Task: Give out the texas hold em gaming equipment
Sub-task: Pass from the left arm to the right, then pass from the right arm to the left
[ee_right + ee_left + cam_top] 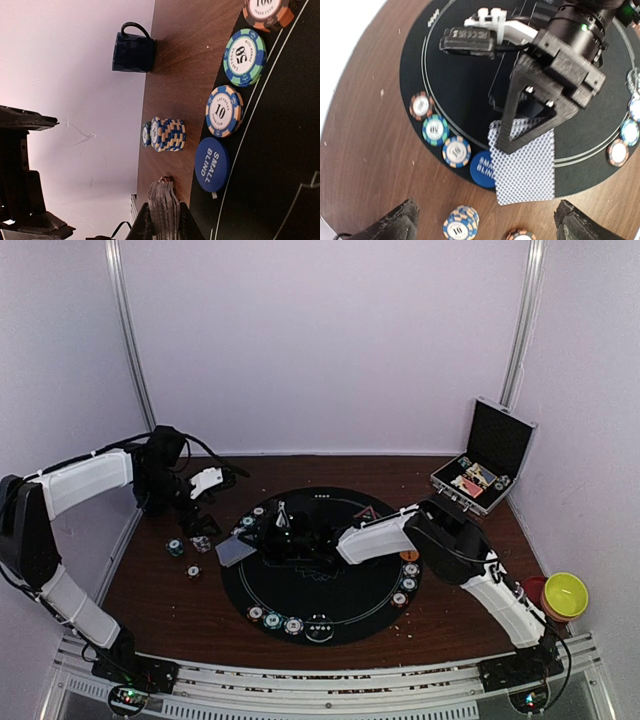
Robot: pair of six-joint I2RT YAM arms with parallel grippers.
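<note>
The left arm point(85, 482) has long white shells between squat black joint housings; thin black cables point(200, 446) loop off its upper link; the right arm point(380, 536) has the same white and black build; both black bases point(135, 672) carry small coloured lights. The right hand point(504, 146) is matte black ridged print with an open triangular frame; a green light point(583, 27) glows on its round wrist; a white bracket point(495, 22) carries a black lettered module point(467, 39). The left hand point(488, 222) shows only rough black fingertips point(395, 222).

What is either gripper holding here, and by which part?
The right gripper pinches a card stack by one edge; the left gripper holds nothing.
</note>
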